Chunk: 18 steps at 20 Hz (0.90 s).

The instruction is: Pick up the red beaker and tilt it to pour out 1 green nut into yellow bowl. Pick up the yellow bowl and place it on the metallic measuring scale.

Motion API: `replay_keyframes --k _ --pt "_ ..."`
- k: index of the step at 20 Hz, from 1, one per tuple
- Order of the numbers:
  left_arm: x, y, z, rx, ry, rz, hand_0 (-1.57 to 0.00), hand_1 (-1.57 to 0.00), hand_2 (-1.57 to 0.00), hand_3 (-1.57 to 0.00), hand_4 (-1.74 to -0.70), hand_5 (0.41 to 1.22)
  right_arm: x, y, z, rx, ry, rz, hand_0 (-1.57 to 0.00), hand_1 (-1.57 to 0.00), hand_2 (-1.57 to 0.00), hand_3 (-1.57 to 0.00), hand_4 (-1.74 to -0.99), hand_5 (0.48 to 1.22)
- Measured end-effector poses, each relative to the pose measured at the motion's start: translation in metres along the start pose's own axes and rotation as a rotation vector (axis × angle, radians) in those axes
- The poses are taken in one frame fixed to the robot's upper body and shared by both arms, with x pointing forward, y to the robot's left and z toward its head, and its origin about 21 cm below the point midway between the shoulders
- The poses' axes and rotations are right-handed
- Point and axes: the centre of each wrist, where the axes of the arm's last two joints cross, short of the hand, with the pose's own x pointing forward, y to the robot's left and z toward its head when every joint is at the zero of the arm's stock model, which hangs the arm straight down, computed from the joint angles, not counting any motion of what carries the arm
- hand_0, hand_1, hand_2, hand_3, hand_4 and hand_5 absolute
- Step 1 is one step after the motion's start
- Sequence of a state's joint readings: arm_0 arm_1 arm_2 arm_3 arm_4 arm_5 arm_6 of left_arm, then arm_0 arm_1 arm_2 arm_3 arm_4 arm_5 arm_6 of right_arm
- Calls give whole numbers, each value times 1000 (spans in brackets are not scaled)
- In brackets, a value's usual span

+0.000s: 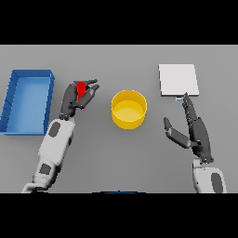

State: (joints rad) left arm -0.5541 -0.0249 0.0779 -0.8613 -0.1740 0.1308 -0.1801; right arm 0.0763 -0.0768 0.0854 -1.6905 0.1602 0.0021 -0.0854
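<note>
Grey counter point(116, 158), flat and matte, spans the whole view; no walls or other room features show beyond it.

Blue rectangular open tray point(14, 100) lies at the far left, long axis running away from the robot. Not part of the task as stated.

White-topped square metallic measuring scale point(178, 80) sits at upper right, well apart from the bowl.

Round yellow bowl point(128, 109) stands upright near the centre of the counter, between the two hands. No green nut can be made out inside it.

Left hand point(73, 100) is just left of the bowl, fingers curled round the small red beaker point(82, 89). Only the beaker's upper part shows between fingers and thumb; whether it is upright or tilted cannot be told, nor whether it is lifted off the counter. No nut visible in it.

Right hand point(194, 130) rests near the scale, fingers straight, thumb spread, holding nothing; fingertips point toward the scale's near edge.

Key relation: the bowl lies to the right of the beaker-holding hand, near but not under it. Judgement: the pour step is in hand; the beaker must travel rightward over the bowl's rim before tipping toward it. The right hand is nearer the scale and looks better placed for the later bowl transfer.
</note>
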Motion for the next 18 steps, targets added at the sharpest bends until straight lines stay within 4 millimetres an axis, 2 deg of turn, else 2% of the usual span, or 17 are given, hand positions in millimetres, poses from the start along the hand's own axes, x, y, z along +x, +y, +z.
replay_keyframes --k 4,6,8,10,13,18 --pt "6 10 -1 17 -50 19 -1510 -1511 -1512 -1512 -1679 1103 -1 -1 1 5 -24 28 1 1 1 1 -1263 671" --pt "18 9 -2 21 -89 4 -1532 -1533 -1533 -1533 -1702 1098 0 3 0 6 -19 33 1 1 1 1 -1258 669" --pt "31 6 -3 25 -127 -17 -1546 -1546 -1547 -1547 -1716 1097 -1 0 0 -2 -22 33 1 1 1 1 -1250 672" --pt "48 9 -6 9 -155 -86 -1555 -1555 -1556 -1555 -1725 1107 -3 2 0 -3 -18 50 1 1 1 1 -1249 679" --pt "77 12 -11 -91 -164 -317 -1563 -1563 -1563 -1563 -1733 1121 0 4 1 1 -32 78 1 1 1 1 -1243 691" --pt "84 8 -8 -187 -170 -469 -1563 -1563 -1563 -1563 -1733 1113 4 3 2 1 -22 75 1 1 1 1 -1243 710"
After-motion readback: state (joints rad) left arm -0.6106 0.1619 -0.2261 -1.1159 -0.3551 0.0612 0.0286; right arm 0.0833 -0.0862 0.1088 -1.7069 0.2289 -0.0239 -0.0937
